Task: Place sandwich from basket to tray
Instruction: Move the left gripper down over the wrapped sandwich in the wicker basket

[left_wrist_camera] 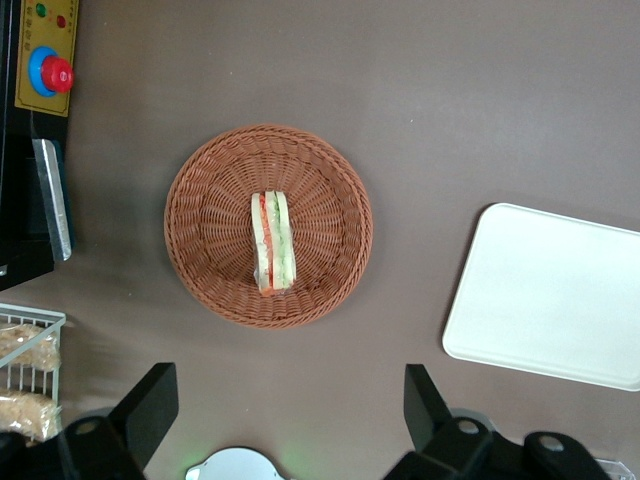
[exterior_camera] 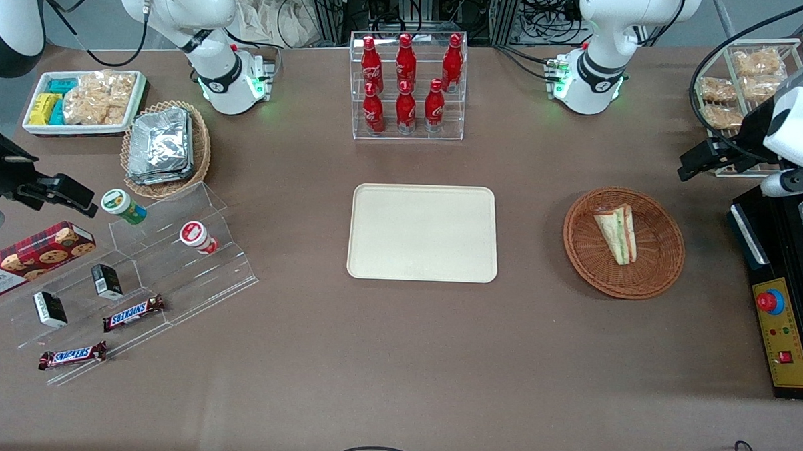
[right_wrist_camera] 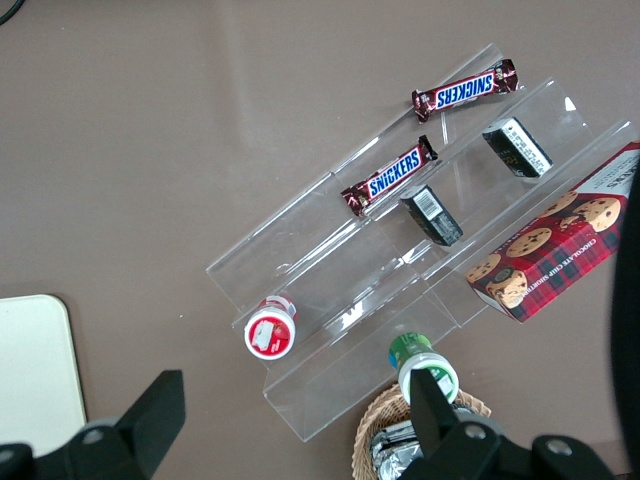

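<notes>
The table (exterior_camera: 397,359), covered in brown cloth, carries every item. The tray (exterior_camera: 422,232), a flat cream rectangle with a low rim, lies at the table's centre with nothing on it. The basket (exterior_camera: 653,274), a round bowl of reddish-brown wicker, sits beside the tray toward the working arm's end of the table, apart from it. The sandwich (exterior_camera: 617,232), a pale wedge with green and red-orange filling at its edge, lies in the basket near its middle; the wrist view shows it standing on one cut side (left_wrist_camera: 272,241). The gripper (left_wrist_camera: 290,415) hangs high above the table, farther from the front camera than the basket and toward the working arm's end, touching nothing. Its two dark fingers (left_wrist_camera: 425,400) stand wide apart, and nothing lies between them.
</notes>
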